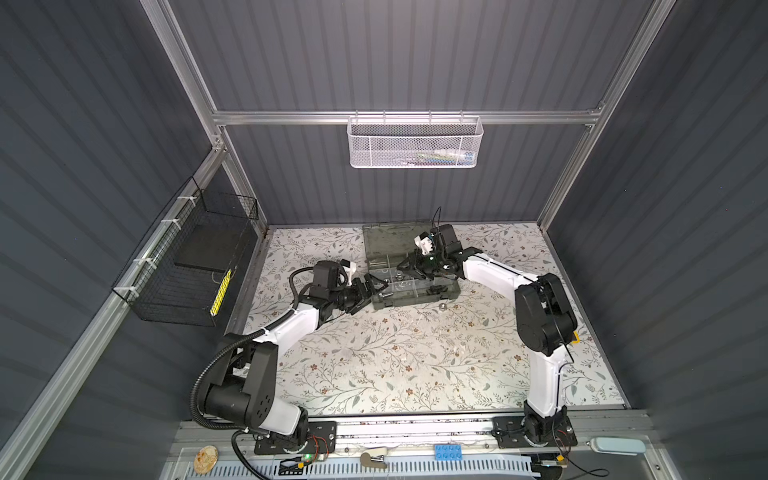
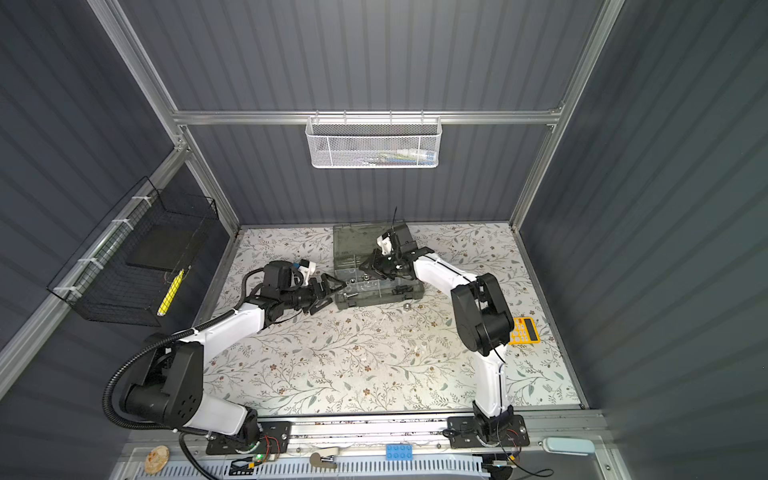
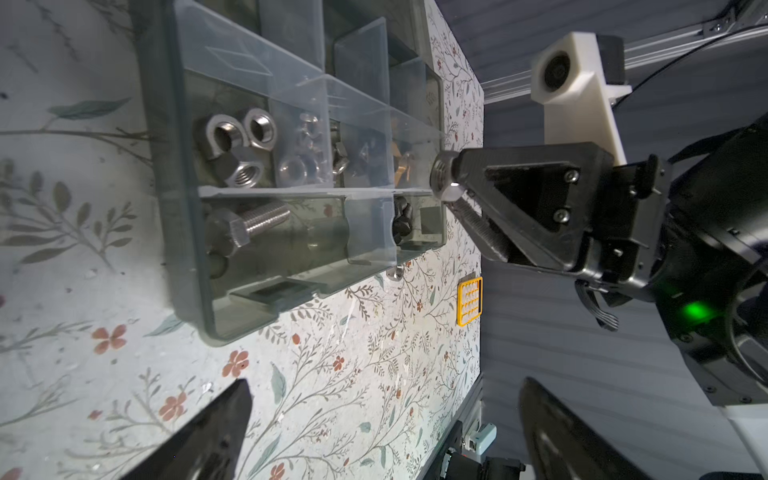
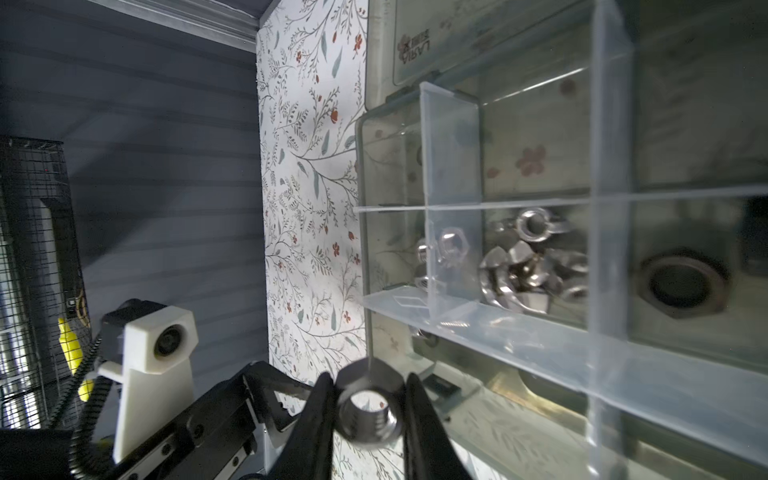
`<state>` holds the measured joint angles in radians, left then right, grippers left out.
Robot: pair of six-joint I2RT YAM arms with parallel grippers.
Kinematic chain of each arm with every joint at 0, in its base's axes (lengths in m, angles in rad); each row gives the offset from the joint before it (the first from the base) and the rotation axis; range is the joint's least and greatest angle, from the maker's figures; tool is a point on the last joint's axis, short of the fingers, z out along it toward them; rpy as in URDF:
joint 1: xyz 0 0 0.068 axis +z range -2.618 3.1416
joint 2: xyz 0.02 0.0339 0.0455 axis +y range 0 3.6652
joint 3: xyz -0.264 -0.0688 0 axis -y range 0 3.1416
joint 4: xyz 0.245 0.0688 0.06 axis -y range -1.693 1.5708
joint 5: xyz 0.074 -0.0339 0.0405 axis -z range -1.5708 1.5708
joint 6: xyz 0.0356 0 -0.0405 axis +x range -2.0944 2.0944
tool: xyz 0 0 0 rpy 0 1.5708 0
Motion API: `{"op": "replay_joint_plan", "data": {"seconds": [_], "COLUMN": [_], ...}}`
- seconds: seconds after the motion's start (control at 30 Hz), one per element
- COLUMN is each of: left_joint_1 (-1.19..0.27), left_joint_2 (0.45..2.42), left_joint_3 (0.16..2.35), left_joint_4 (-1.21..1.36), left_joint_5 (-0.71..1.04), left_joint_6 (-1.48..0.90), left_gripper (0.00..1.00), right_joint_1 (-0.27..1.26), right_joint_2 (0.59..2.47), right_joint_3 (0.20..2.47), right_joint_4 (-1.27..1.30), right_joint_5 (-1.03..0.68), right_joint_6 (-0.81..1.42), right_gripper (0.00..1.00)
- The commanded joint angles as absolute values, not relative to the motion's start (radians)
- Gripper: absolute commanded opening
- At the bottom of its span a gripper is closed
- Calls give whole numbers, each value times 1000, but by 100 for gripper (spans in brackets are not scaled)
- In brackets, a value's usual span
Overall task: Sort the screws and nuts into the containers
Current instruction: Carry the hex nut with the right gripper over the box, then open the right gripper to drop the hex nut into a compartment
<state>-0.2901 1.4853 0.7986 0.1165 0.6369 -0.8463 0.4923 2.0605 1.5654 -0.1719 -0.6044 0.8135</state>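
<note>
The silver hex nut (image 4: 368,413) is pinched in the narrowed jaws of the right gripper (image 3: 457,179), above the organiser case (image 1: 415,300); the hex-nut compartment (image 3: 237,149) lies toward the case's left end, just beside the wide-open, empty left gripper (image 1: 369,296)

The organiser case (image 1: 409,302) sits at rear centre of the worktop (image 1: 395,365), its lid (image 1: 384,241) lying open behind it; one loose nut (image 1: 443,306) lies on the worktop just in front of the case. The left tool (image 1: 374,296) is just beside the case's left end, where hex nuts (image 3: 241,145) lie in the middle-row compartment and a bolt (image 3: 253,226) in the front-row one. The right tool (image 1: 402,267) reaches in from the right above the case with a nut (image 4: 369,411) between its fingers, probably over the rear row.
</note>
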Motion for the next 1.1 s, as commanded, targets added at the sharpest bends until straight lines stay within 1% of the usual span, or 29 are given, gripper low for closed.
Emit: {"op": "replay_joint_plan", "data": {"seconds": [0.0, 0.2, 0.43, 0.9, 1.07], "left_joint_1": [-264, -220, -173, -138, -139], "left_joint_2": [1460, 1458, 1440, 1434, 1414], "left_joint_3": [760, 712, 694, 706, 717], "left_joint_4": [169, 213, 191, 141, 103], "left_joint_5": [689, 729, 757, 773, 759], "left_joint_6": [-878, -902, -881, -847, -824], "left_gripper": [100, 100, 100, 100, 100], "right_joint_1": [512, 532, 548, 555, 557], "right_joint_2": [2114, 2210, 2279, 2308, 2294], "right_joint_3": [1629, 1711, 1746, 1743, 1745], "right_joint_4": [-130, -99, -87, -108, -118], "right_joint_5": [-648, -669, -656, -628, -622], "right_joint_6": [870, 927, 960, 962, 954], "right_gripper": [18, 18, 22, 32, 39]}}
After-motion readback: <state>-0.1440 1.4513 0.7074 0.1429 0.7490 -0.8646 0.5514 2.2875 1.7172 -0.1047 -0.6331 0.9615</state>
